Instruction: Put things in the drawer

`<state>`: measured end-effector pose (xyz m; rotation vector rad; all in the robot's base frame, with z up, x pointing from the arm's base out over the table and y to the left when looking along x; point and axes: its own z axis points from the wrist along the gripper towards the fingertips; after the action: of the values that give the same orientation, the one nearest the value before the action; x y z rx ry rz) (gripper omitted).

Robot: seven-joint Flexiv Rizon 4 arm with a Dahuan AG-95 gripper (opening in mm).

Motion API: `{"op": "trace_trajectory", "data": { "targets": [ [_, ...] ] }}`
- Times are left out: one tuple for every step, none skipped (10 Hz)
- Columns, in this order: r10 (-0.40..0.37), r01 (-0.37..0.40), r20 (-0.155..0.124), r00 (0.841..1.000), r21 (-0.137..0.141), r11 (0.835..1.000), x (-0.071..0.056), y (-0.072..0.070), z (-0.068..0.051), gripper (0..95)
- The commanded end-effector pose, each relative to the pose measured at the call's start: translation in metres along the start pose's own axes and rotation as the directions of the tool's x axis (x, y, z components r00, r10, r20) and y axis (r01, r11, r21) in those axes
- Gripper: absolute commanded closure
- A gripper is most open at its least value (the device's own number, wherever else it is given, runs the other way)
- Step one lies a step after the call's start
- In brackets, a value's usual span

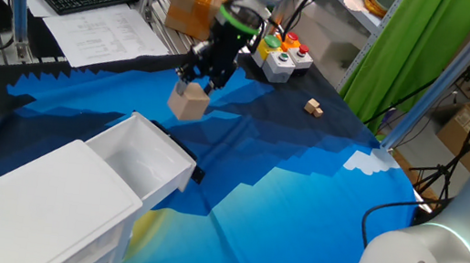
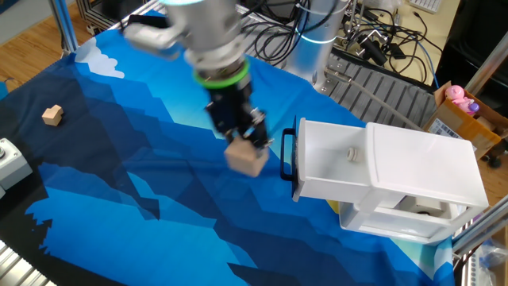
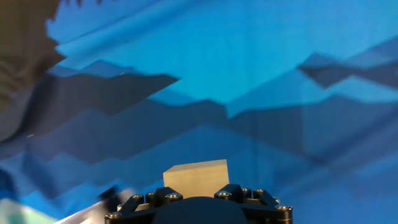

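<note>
The gripper (image 1: 197,83) is clasping a wooden cube (image 1: 188,102) above the blue cloth (image 1: 301,187). It is hanging just beside the open drawer (image 1: 143,160).

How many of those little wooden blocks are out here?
3 visible: a cube held in the fingers, and two small ones lying together on the blue cloth. Others may be hidden.

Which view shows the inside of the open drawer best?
The other fixed view: the drawer is seen from above, its floor visible with one small pale piece lying inside. The one fixed view shows the drawer at an angle, with only part of its interior. The hand view shows cloth and the held cube, and only a bit of the drawer.
</note>
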<state>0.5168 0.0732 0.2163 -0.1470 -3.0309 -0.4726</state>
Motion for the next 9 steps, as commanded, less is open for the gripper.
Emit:
{"op": "trace_trajectory", "data": {
  "targets": [
    [0.071,-0.072,-0.021,0.997,-0.050,0.996,0.045,0.042,-0.019,95.0],
    [0.085,-0.087,-0.029,0.996,-0.073,0.994,0.054,0.049,-0.022,95.0],
    [0.094,-0.097,-0.040,0.995,-0.088,0.991,0.066,0.057,-0.024,95.0],
    [0.096,-0.100,-0.046,0.994,-0.097,0.990,0.072,0.057,-0.023,95.0],
    [0.109,-0.115,-0.064,0.992,-0.116,0.987,0.075,0.057,-0.021,95.0],
    [0.115,-0.123,-0.066,0.991,-0.121,0.985,0.075,0.057,-0.019,95.0],
    [0.121,-0.128,-0.067,0.990,-0.118,0.985,0.074,0.058,-0.017,95.0],
    [0.138,-0.149,-0.083,0.987,-0.133,0.980,0.074,0.058,-0.016,95.0],
    [0.167,-0.184,-0.108,0.980,-0.178,0.967,0.074,0.058,-0.013,95.0]
  ]
}}
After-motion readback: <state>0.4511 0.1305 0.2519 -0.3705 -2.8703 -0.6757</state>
